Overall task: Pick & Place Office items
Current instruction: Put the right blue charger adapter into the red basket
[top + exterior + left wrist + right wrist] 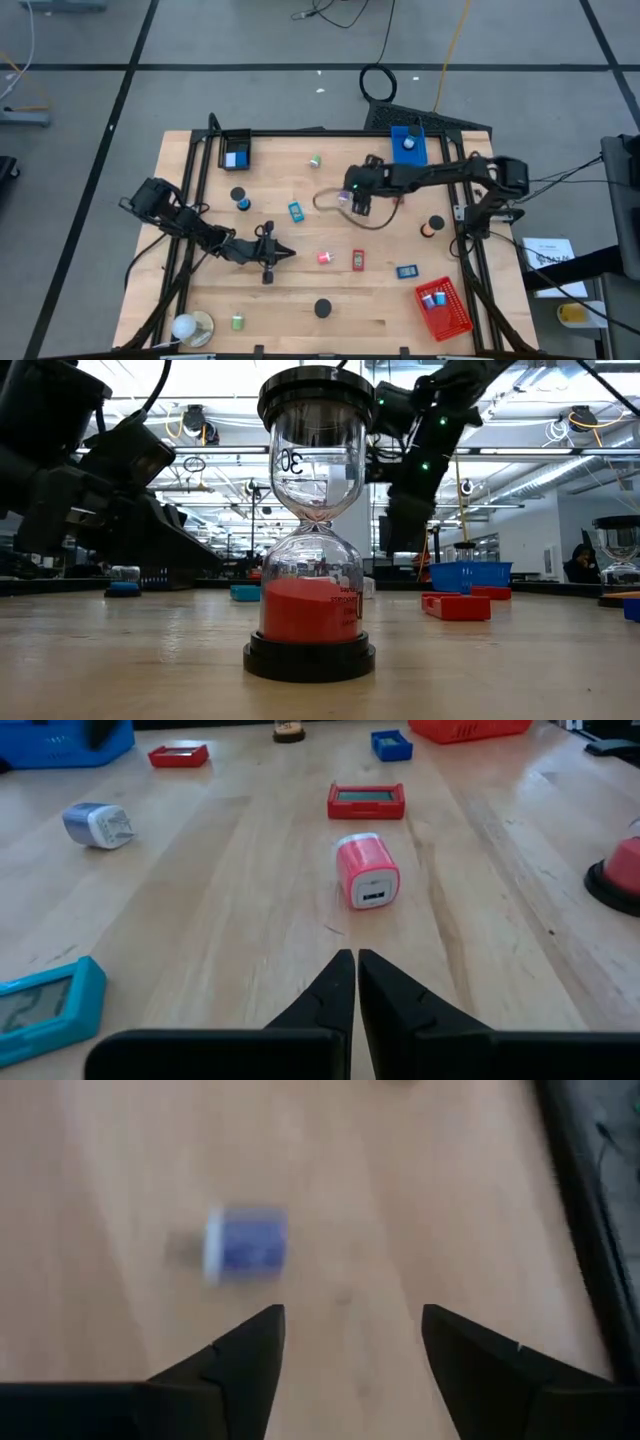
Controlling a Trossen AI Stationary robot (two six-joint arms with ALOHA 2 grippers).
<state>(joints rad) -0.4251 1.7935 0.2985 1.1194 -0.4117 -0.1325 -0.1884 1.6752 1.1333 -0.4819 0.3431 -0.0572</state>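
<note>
The right gripper (345, 1342) hovers with its fingers spread wide and empty above a small purple USB charger, which lies on the table (400, 310) just ahead of the fingertips. This looks like the approach step of a pick; the next move calls for lowering around the charger and closing.

The left gripper (356, 970) waits low with its fingers pressed together, holding nothing, a pink block (367, 870) just ahead of it and a red case (366, 800) farther on.

The red basket (452, 318) holds small blue and red items, the blue bin (417, 153) a round item with a dark top, and the black tray (236, 139) a pale block.
</note>
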